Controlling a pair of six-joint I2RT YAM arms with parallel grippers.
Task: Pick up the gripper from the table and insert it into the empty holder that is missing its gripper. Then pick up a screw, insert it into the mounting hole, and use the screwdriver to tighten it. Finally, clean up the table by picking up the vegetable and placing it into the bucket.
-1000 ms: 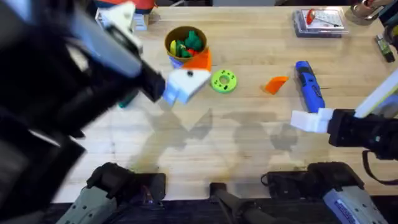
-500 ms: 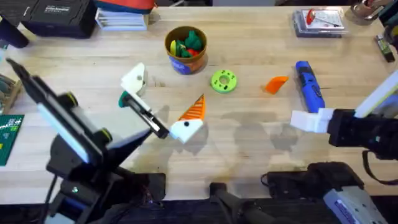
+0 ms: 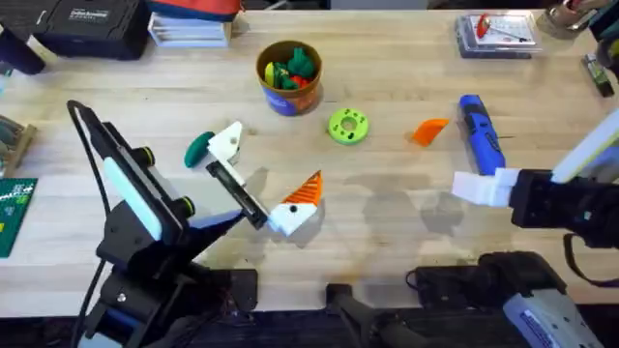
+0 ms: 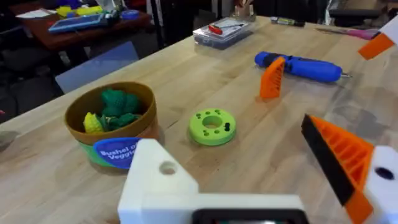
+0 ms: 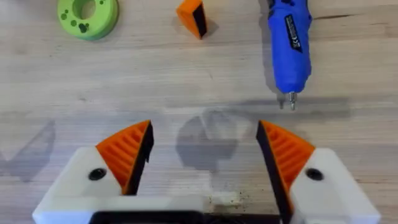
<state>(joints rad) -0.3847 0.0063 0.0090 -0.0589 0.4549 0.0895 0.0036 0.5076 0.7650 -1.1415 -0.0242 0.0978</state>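
With right jaws (image 5: 202, 165) open, approach the loose orange finger (image 3: 428, 130) beside the screwdriver (image 3: 481, 130); left jaws (image 3: 261, 179) open, one mount (image 4: 163, 180) bare.

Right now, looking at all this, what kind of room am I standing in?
Most likely a robotics lab or workshop. A wooden workbench holds a blue powered screwdriver, a loose orange robot finger and a small bucket of toy vegetables. Behind it stand other cluttered desks.

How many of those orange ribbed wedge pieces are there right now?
4. One loose on the table beside the blue screwdriver, one on the left gripper, two on the right gripper. Others may be hidden.
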